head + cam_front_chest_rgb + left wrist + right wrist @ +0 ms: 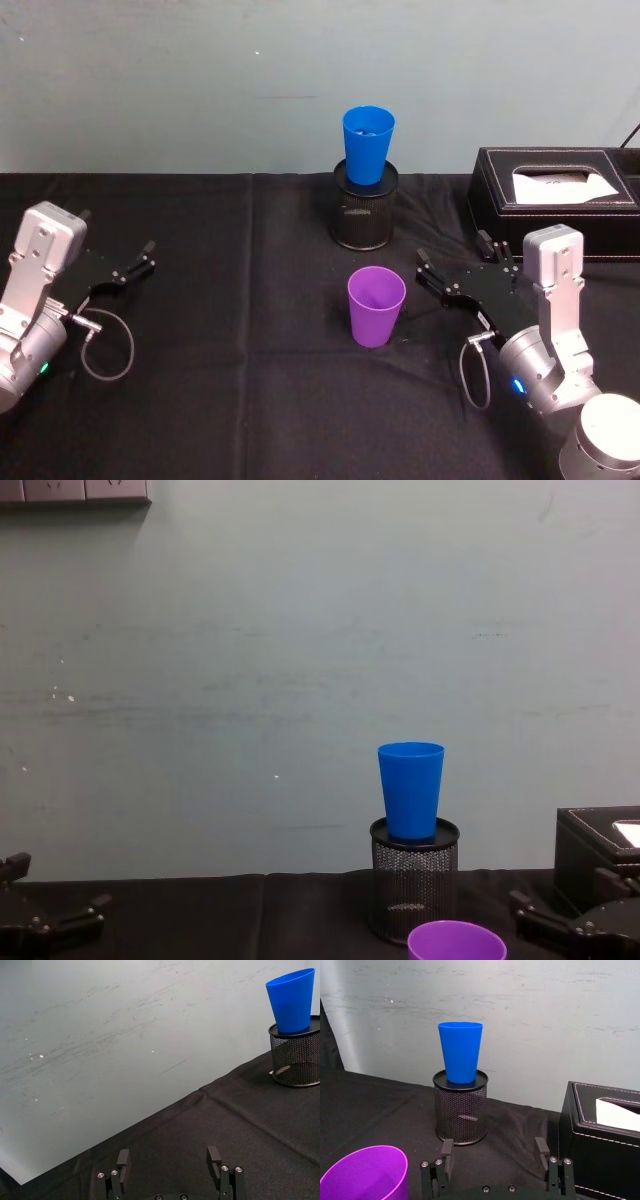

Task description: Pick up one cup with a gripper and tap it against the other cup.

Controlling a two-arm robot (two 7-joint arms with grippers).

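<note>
From the head view, the tapered purple plastic cup (376, 305) stands upright on the black tablecloth (230, 380), near the middle. Farther back, the bright blue plastic cup (367, 144) sits upright on the flat, closed top of the black mesh pen holder (364, 214). The right gripper (452, 270) lies just right of the purple cup, fingers spread wide, holding nothing and not touching it. The left gripper (128, 265) rests far left, fingers apart and empty. A black leather tissue box (556, 201) sits at far right.

In the left wrist view, its own fingers (123, 1159) stand apart over bare cloth.

In the right wrist view, spread fingers (447, 1149) sit beside the purple cup's rim.

The chest view shows the blue cup above the holder.
</note>
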